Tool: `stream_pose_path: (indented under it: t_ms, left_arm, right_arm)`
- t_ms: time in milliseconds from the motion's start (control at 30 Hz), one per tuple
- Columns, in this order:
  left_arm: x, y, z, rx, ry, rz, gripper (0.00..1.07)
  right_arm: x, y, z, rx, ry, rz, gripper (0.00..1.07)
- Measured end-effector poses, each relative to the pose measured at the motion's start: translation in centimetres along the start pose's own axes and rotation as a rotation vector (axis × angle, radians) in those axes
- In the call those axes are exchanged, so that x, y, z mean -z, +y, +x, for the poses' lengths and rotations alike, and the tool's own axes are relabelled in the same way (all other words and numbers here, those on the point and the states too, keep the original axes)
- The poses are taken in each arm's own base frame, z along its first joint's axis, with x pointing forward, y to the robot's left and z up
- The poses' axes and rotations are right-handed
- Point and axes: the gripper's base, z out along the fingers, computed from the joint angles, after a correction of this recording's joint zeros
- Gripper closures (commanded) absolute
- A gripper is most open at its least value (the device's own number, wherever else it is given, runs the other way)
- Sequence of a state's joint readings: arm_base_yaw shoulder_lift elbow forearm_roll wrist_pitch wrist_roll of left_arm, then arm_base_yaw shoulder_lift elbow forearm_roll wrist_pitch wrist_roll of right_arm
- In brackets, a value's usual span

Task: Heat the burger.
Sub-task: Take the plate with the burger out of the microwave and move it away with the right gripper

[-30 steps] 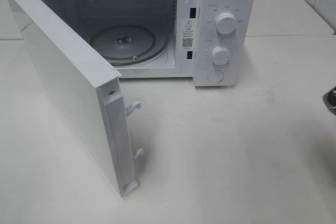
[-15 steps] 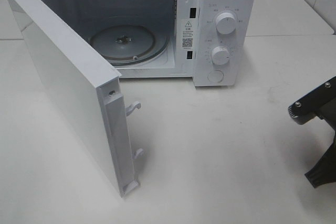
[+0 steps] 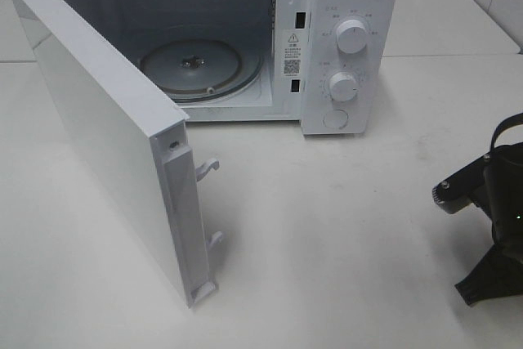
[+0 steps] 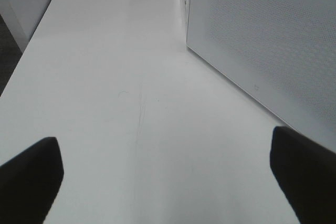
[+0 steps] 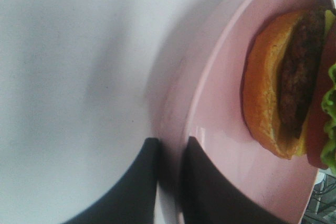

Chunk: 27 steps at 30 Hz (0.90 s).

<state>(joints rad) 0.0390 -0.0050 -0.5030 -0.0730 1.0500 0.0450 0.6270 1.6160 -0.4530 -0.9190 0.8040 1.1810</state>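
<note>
White microwave sits at the back of a pale, smooth tabletop; its door is swung wide open toward the camera, flat and boxy, with two little plastic latch hooks sticking out of its edge; inside you can see the round glass turntable, shiny and ribbed near the rim; two round white knobs are stacked on the right-hand panel with a round button under them, and a small warning sticker is on the frame by the opening.

The burger only shows in the right wrist view; it's on a pink round plate, glossy and smooth with a raised rim; the bun is golden and a bit spongy on the cut side, the patty is dark and grainy, and a frilly green lettuce edge pokes out; the right end effector has its dark fingers pressed onto the plate rim, one each side, so it's pinching the plate; in the high view that arm is just a black shape at the right edge of the tabletop.

Left end effector is spread wide, two blunt black fingertips far apart over bare tabletop, next to the microwave's perforated, matte open door; pale tiled wall shows in the far right corner.
</note>
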Motion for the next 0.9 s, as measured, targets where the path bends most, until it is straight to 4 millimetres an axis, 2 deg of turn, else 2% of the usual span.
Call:
stream_pose_path:
  t_ms: [667,833,900]
  left_arm:
    - [0.0,0.0,0.0,0.0,0.0,0.0,0.07]
    - [0.0,0.0,0.0,0.0,0.0,0.0,0.07]
    - [0.0,0.0,0.0,0.0,0.0,0.0,0.07]
  right_arm:
    - [-2.6,1.9,-0.3,-0.015,0.012,0.077,1.01]
    - [-3.0,2.0,-0.2,-0.033,0.013,0.104,0.92]
    - [-3.0,2.0,-0.2,-0.035,0.012,0.113,0.79]
